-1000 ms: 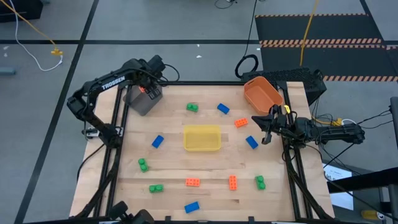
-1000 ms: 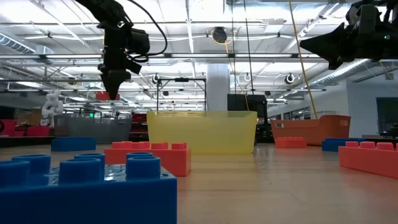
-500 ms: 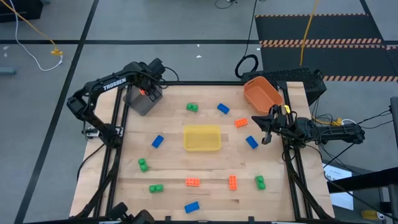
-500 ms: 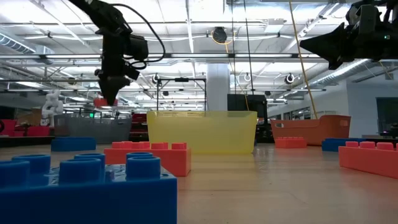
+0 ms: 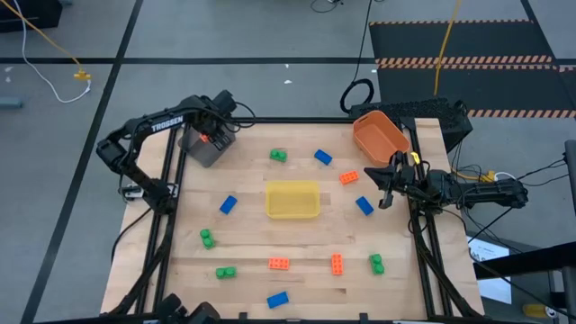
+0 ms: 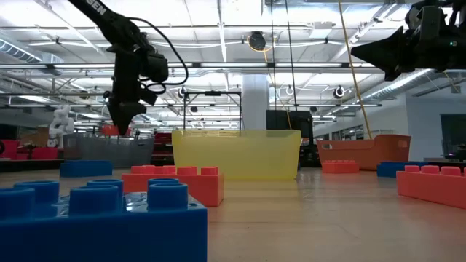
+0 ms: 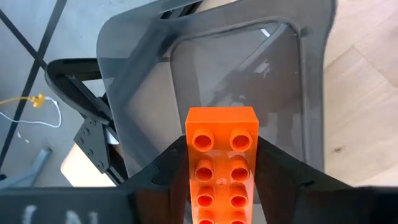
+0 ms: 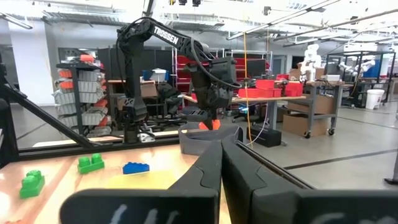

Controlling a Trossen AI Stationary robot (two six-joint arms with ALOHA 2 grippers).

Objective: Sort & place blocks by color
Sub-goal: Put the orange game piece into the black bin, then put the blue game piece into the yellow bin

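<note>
One orange block sits clamped lengthwise in the left gripper, directly above the grey bin, seemingly ready to drop; the right gripper, pinched together, waits near the orange bin.

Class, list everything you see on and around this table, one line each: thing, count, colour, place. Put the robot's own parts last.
Table: one, light wood, under everything.
Yellow bin: one, at the table's middle.
Orange bin: one, at the far right corner.
Grey bin: one, at the far left corner.
Green blocks: four; one at the far middle, two near left, one near right.
Blue blocks: four; two far right of the yellow bin, one left of it, one at the near edge.
Orange blocks: four; three on the table, one held.
Left end effector: one, dark, shut on an orange block over the grey bin.
Right end effector: one, dark, shut, waiting at the right edge.
</note>
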